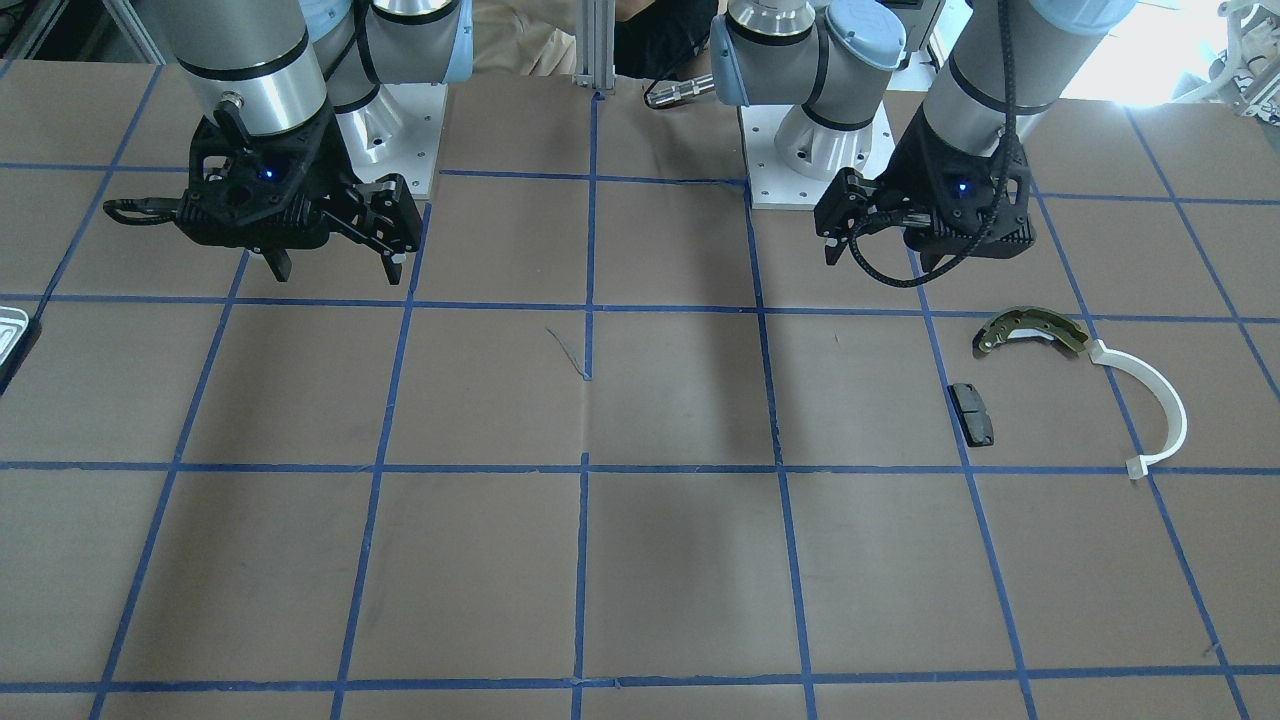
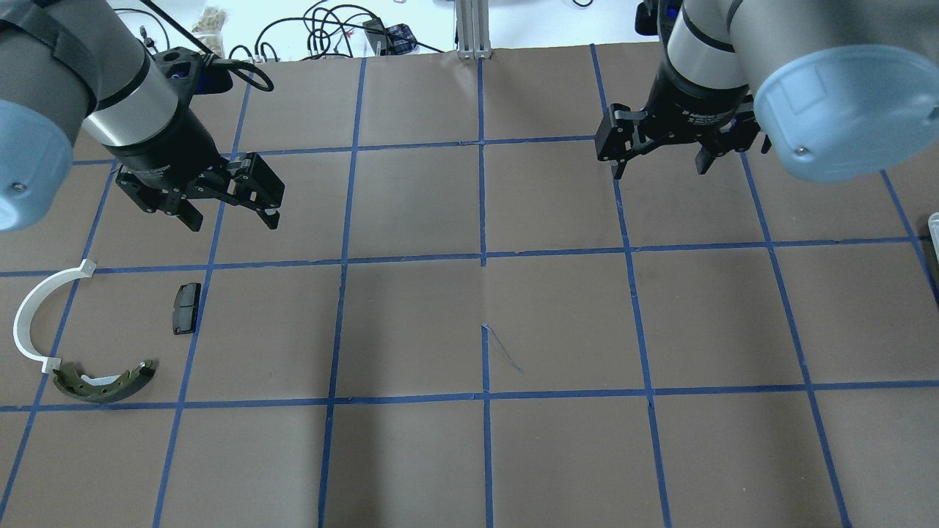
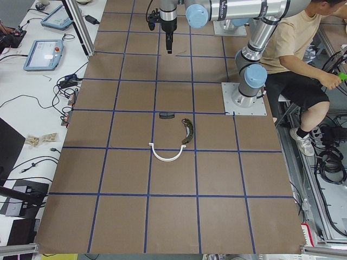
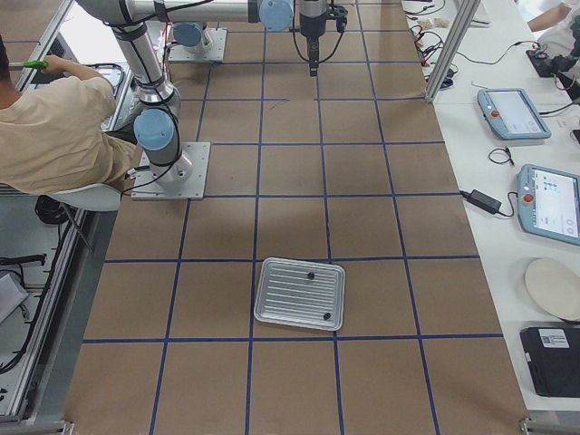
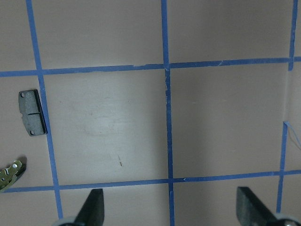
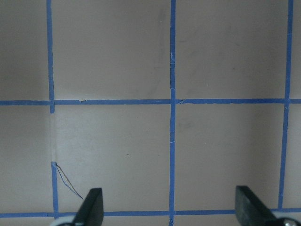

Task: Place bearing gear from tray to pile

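The ribbed silver tray (image 4: 272, 308) lies on the table's right end, and a sliver of it shows in the front view (image 1: 8, 328). Two small dark round parts (image 4: 310, 275) (image 4: 325, 316) lie on it; I cannot tell which one is the bearing gear. The pile is at the left end: an olive brake shoe (image 2: 103, 385), a white arc (image 2: 29, 315) and a black pad (image 2: 186, 308). My left gripper (image 2: 233, 220) hovers open and empty beyond the pad (image 5: 32, 119). My right gripper (image 2: 660, 172) hovers open and empty, far from the tray.
The brown table has a grid of blue tape (image 2: 483, 257). A seated person (image 4: 54, 127) is beside the robot bases. Tablets and cables (image 4: 507, 113) lie on the white bench along the far side.
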Available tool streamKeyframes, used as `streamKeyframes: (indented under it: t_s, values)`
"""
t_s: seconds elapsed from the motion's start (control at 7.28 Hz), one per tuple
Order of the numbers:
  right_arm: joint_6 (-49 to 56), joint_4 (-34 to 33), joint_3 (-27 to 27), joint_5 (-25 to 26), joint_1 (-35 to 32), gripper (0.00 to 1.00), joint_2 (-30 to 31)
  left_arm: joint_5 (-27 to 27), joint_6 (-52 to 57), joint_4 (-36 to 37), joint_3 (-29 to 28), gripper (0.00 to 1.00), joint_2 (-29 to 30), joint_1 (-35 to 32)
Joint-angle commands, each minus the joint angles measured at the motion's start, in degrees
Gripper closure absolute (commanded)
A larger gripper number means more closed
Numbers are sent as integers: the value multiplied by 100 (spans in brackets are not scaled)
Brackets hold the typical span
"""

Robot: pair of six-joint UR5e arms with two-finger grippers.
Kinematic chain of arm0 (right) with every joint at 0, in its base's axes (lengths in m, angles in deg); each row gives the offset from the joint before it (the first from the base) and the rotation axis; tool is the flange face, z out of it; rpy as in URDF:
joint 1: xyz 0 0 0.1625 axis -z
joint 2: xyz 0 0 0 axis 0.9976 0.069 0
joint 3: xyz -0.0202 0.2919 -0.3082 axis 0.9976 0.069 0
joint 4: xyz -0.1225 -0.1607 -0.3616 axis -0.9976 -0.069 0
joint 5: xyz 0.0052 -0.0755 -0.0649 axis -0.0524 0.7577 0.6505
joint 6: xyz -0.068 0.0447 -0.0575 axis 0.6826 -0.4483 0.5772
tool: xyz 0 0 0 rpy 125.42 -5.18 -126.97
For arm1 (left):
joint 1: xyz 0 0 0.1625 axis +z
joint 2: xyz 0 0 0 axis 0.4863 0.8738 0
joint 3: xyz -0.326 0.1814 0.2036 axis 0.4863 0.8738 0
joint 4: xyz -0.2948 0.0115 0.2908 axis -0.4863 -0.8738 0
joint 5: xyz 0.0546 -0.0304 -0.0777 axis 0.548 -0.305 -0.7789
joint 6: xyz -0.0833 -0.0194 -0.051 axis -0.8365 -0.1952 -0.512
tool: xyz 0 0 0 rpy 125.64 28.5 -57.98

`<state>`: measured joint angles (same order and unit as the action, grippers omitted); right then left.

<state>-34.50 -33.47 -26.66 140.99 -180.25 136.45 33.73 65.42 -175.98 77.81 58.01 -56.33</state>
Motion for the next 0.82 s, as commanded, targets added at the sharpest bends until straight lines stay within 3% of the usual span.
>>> streamKeyframes:
  t_s: [0.0, 0.14, 0.41, 0.69]
  values:
    - [85, 102, -12, -13, 217, 0, 99, 13, 12, -1, -1, 0, -15, 0]
    - [24, 172, -21, -30, 280, 0, 91, 4, 12, -1, -10, 0, -41, 0]
    - [-107, 173, 49, 503, 237, 0, 169, -13, 12, -1, -1, 0, -6, 9]
    - [-749, 217, -12, 454, 210, 0, 231, -49, -5, -9, -19, 0, -84, 0]
